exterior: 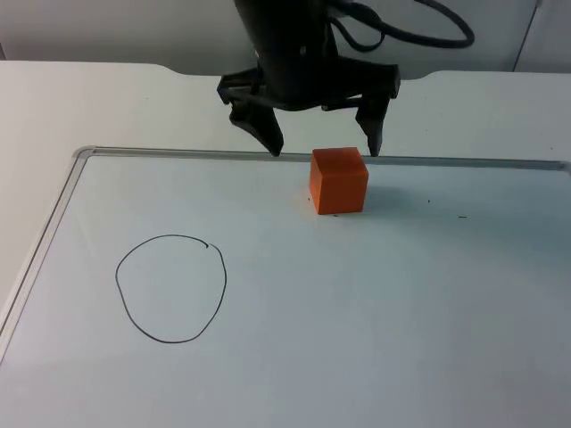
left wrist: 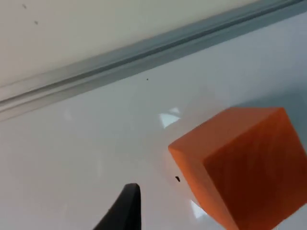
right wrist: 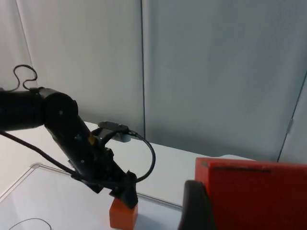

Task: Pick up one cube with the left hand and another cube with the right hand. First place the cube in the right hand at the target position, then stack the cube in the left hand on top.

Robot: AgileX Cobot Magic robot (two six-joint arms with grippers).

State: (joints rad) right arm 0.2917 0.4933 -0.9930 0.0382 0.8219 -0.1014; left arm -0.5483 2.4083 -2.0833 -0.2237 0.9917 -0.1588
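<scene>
The left tool [exterior: 323,147] hangs with fingers spread wide just behind an orange cube [exterior: 339,180] resting on the whiteboard [exterior: 357,312] beside the drawn circle [exterior: 170,288], while the right tool [right wrist: 201,211] clamps a red cube [right wrist: 254,196] aloft.

Open gripper above an orange cube on a whiteboard

The left gripper [exterior: 323,147] hangs just behind the orange cube [exterior: 338,180], its two black fingers spread wide, tips pointing down at the whiteboard's far frame [exterior: 205,153], one to each side of the cube's back edge. The cube sits flat on the whiteboard, untouched. A hand-drawn black circle [exterior: 170,288] lies well apart from it, nearer the camera and to the left.
</scene>
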